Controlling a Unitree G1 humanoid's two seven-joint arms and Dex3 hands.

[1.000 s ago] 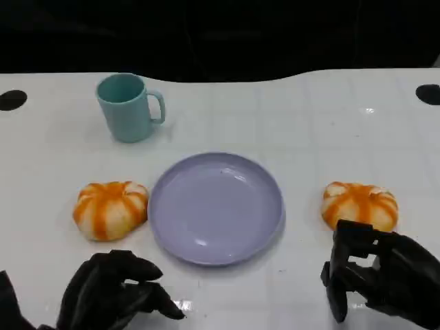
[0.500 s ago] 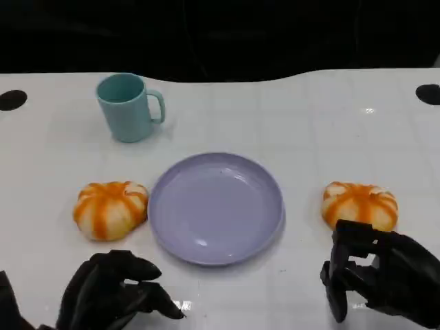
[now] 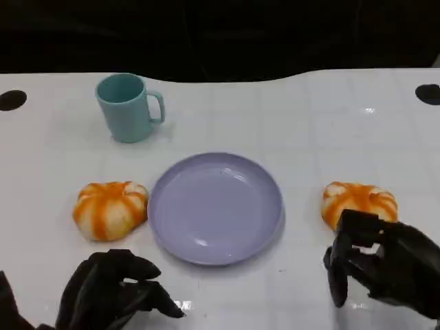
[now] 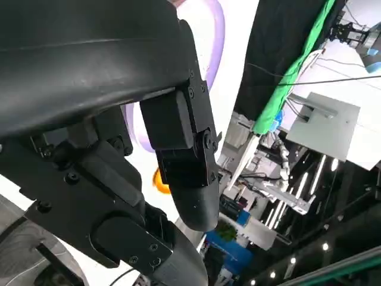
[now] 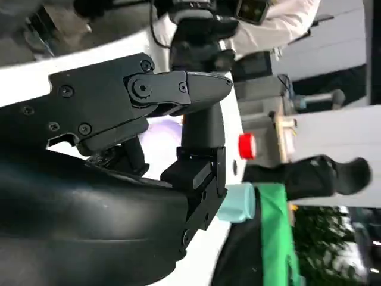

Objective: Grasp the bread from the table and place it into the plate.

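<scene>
Bread [image 3: 359,203] on worktop [image 3: 309,124] right of plate [image 3: 216,208], just beyond right hand [image 3: 381,265], fingers parted, empty.

This looks like a robotics lab or test workshop, not a home. The white counter [image 3: 289,117] is a bare glossy slab with dark round holes [image 3: 12,100] at its far corners, backed by black. Past the counter's edge the left wrist view shows a green curtain [image 4: 297,65], cables, metal frames and ceiling spot lamps [image 4: 324,246]. The right wrist view shows a person in a pale sleeve [image 5: 286,24] beside equipment, a red button [image 5: 246,146] on a bench, and more green cloth [image 5: 271,238].
</scene>
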